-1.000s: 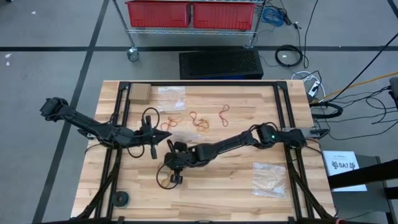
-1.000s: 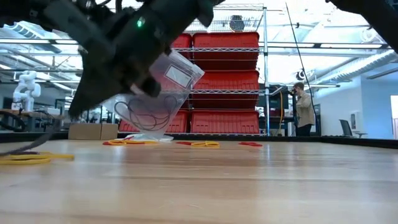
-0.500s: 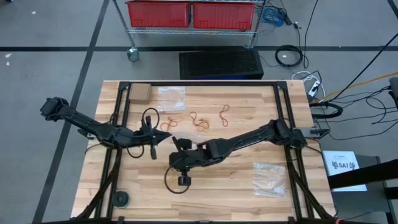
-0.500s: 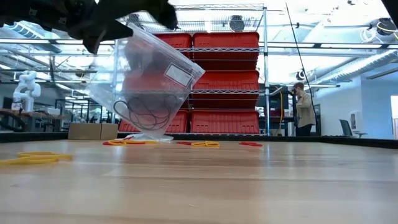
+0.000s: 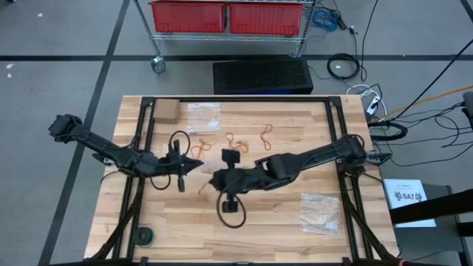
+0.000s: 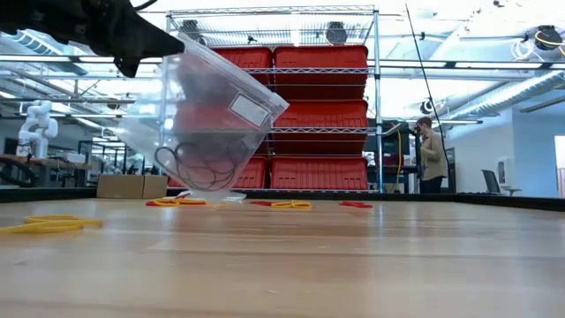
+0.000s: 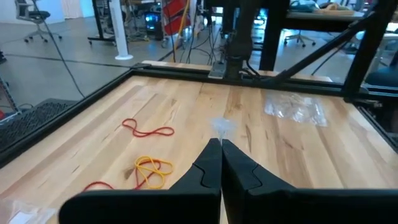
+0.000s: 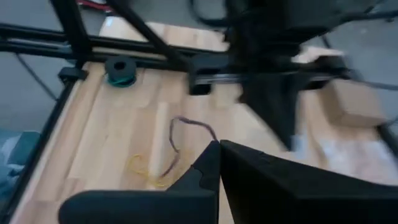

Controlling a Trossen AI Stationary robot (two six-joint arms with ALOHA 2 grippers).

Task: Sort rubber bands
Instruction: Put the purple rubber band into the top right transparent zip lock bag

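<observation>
- Rubber bands (image 5: 238,142) lie loose on the light wooden bench (image 5: 281,222) — red and yellow loops scattered just beyond the two grippers, toward the bench's far edge; the low view shows another yellow one (image 6: 48,224) lying nearer the camera.
- Left gripper (image 5: 194,167) is clenched on the top edge of a clear plastic bag (image 6: 207,124), which hangs tilted below it with dark bands (image 6: 199,163) gathered at its bottom, its lower corner just above the bench.
- Right gripper (image 5: 216,179) sits just beside the left one, fingers pressed together on a dark rubber band that dangles from the tips; its wrist view shows a yellow one (image 8: 146,171) on the wood ahead of it.
- A second clear bag (image 5: 320,211) lies flat well behind the right gripper, and a small cardboard box (image 5: 165,111) sits at the far left corner.
- Beyond the bench: grey floor, a wire rack with red bins (image 6: 313,115), cables — and a person (image 6: 432,155) standing in the background.
</observation>
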